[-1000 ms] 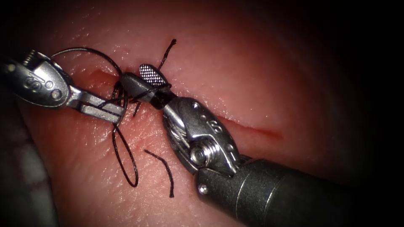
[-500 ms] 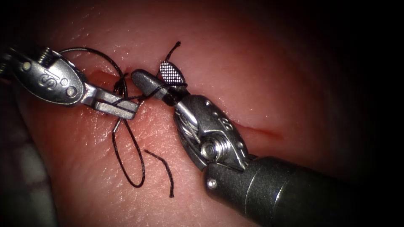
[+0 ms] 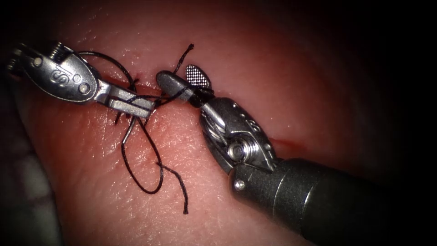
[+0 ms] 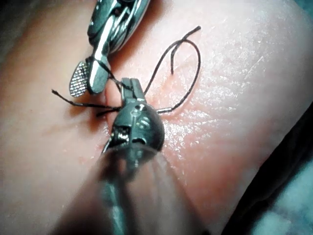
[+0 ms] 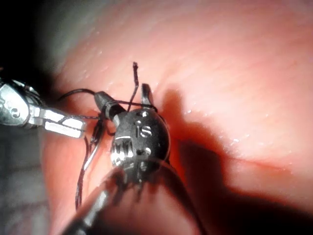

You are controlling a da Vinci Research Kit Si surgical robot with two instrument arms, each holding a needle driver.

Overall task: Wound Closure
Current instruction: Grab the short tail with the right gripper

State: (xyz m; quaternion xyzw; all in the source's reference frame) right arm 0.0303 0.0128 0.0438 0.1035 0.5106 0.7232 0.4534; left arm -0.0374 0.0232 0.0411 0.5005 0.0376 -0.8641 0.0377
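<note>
My left tool (image 3: 136, 105) has its jaws closed on the thread (image 3: 141, 159) at the cut (image 3: 282, 142). My right tool (image 3: 182, 81), in from four o'clock, has jaws parted with thread wrapped around them. The thread's loop runs long toward six o'clock. I count two tools on the glistening tissue (image 3: 255, 54).

Two silver wristed end effectors, cross-hatched jaw faces, pivot screws, dark grey ribbed shaft (image 3: 318, 200).

Dark thread (image 3: 141, 157) lies looped on the tissue (image 3: 282, 68) beside the cut (image 3: 284, 142)
</note>
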